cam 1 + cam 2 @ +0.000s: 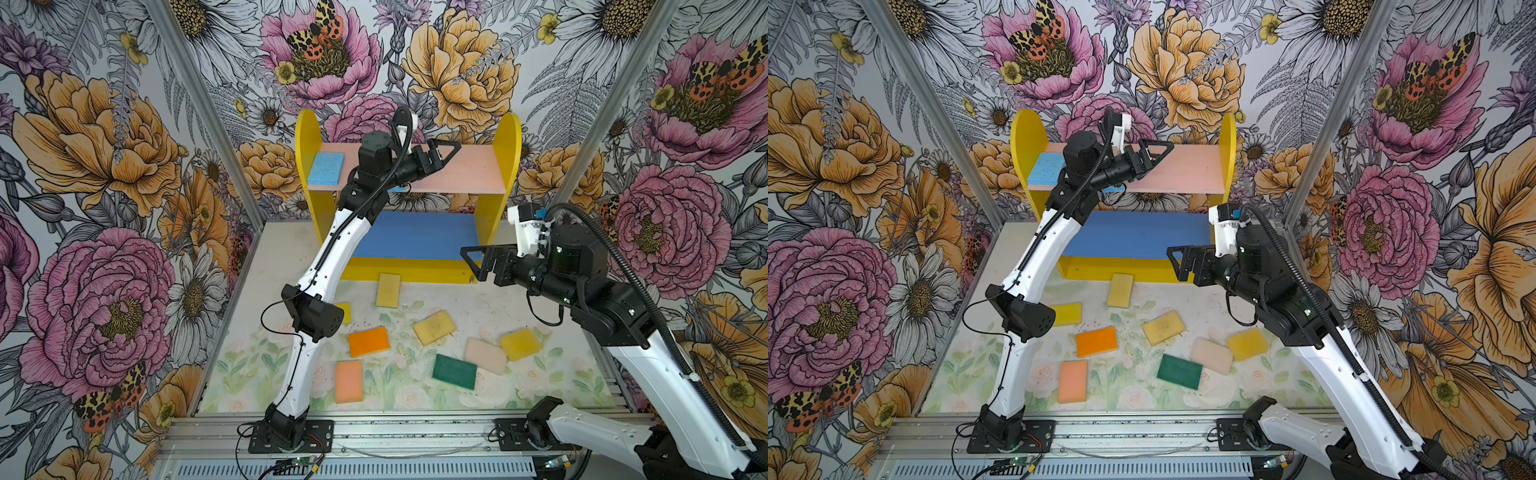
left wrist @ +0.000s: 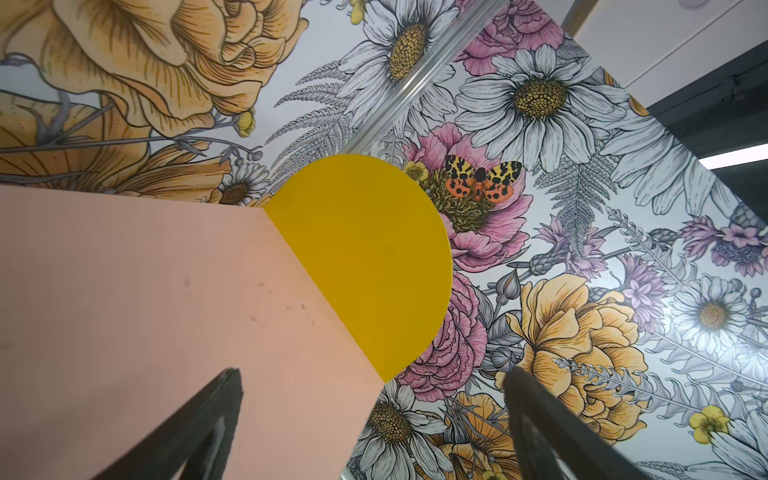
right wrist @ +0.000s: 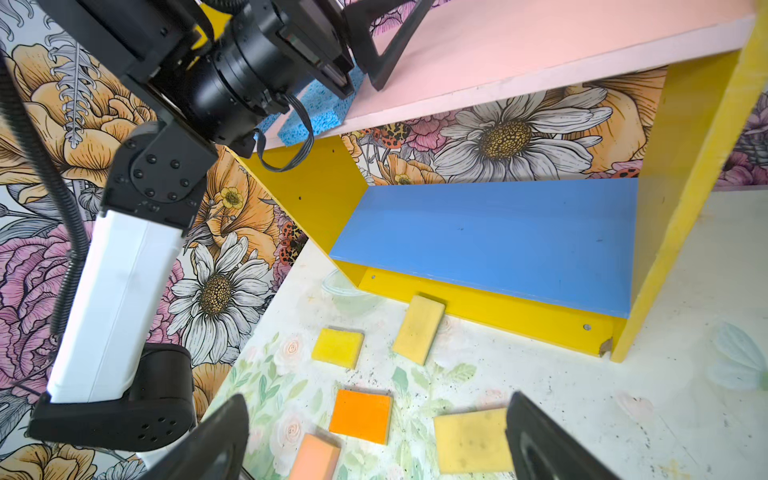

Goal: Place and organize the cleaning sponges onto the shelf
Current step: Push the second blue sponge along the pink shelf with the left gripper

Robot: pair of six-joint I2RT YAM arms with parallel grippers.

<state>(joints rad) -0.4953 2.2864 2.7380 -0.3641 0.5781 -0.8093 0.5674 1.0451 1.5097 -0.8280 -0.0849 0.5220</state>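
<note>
**A:** Where are the sponges?

**B:** Two light blue foam sponges point(image 1: 326, 167) lie on the pink upper board point(image 1: 469, 170) of the yellow-sided wooden shelf point(image 1: 509, 141). Eight more sponges point(image 1: 369, 340) are scattered on the floral mat point(image 1: 415, 399).

**A:** The grippers?

**B:** The left gripper point(image 1: 444, 153) is over that board and the right gripper point(image 1: 471, 262) is beside the bare blue lower board point(image 1: 415, 235). Both jaws are wide and empty. A mat pickup probably comes next.

Light blue sponge point(image 3: 328, 113) mostly hidden beneath left arm point(image 1: 320, 257); yellow sponge point(image 1: 345, 312), 11 o'clock of orange sponge point(image 1: 369, 340), half behind elbow point(image 1: 318, 312).

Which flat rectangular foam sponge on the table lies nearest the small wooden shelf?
The pale yellow sponge just in front of the shelf's yellow base board; the rest lie farther out.
</note>
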